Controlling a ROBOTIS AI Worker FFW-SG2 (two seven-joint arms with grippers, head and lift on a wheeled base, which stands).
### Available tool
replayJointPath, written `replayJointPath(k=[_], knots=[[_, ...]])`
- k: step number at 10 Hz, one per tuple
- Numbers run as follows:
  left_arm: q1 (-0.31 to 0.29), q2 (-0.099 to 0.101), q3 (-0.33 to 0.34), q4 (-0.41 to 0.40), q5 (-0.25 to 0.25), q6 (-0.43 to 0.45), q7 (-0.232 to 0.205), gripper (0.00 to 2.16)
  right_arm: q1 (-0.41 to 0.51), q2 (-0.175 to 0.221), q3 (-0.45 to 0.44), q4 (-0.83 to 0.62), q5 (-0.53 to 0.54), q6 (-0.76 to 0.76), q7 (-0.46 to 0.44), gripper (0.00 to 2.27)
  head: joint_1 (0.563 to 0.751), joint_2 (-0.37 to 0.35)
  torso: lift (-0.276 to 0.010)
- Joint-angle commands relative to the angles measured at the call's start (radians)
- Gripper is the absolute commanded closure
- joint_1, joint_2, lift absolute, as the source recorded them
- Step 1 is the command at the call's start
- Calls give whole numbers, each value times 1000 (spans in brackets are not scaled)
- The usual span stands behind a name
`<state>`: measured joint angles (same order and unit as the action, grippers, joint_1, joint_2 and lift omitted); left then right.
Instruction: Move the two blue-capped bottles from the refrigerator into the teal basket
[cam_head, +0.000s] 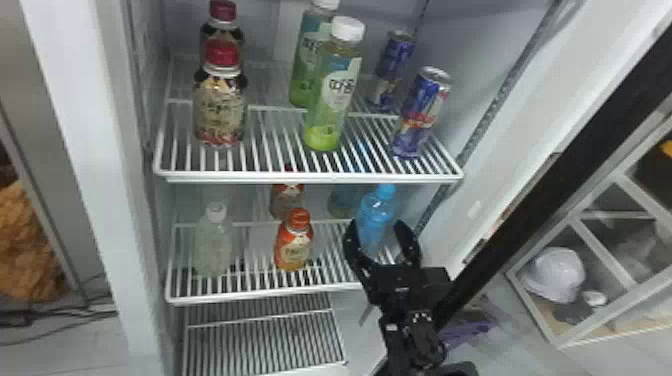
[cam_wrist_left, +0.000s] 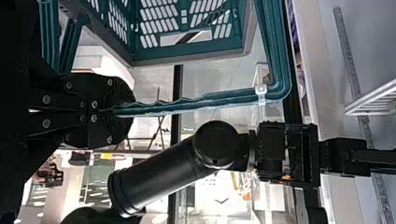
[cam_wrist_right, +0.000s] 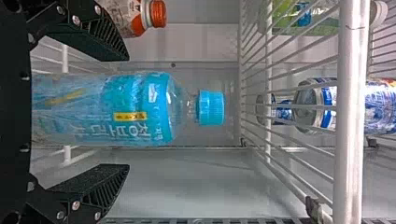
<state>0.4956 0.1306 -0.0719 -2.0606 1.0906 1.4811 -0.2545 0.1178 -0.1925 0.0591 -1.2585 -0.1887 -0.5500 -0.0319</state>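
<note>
- Right claw (cam_wrist_right: 126, 112): fingers spread wide, one on each side of an upright blue-capped bottle (cam_wrist_right: 140, 109).
- Best grip: the bottle centred between them, squeezed evenly and gently.
- Above the claw: wire shelf (cam_head: 310, 177); lift slightly, then draw straight out.
- Farther off: left claw (cam_wrist_left: 130, 111), clamped on the handle (cam_wrist_left: 201, 100) of the teal basket (cam_wrist_left: 196, 50).

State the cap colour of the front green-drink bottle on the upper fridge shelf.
The cap is white; it shows best in the head view.
</note>
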Motion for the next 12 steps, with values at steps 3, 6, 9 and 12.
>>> replayJointPath(k=[3, 6, 9, 12], knots=[[0, -2, -2, 3, 5, -9, 0, 1188, -54, -13, 35, 37, -5, 0, -16, 268, 695, -350, -136], [3, -2, -2, 3, 11, -9, 0, 1188, -34, -13, 35, 8, -11, -2, -16, 618, 695, -350, -136], [5, -2, 0, 3, 14, -11, 0, 1188, 34, -13, 22, -107, -15, -2, -16, 618, 695, -350, -136], [7, -2, 1, 3, 20, -13, -2, 1188, 137, -10, 16, -240, -44, 5, -16, 613, 695, -350, -136]])
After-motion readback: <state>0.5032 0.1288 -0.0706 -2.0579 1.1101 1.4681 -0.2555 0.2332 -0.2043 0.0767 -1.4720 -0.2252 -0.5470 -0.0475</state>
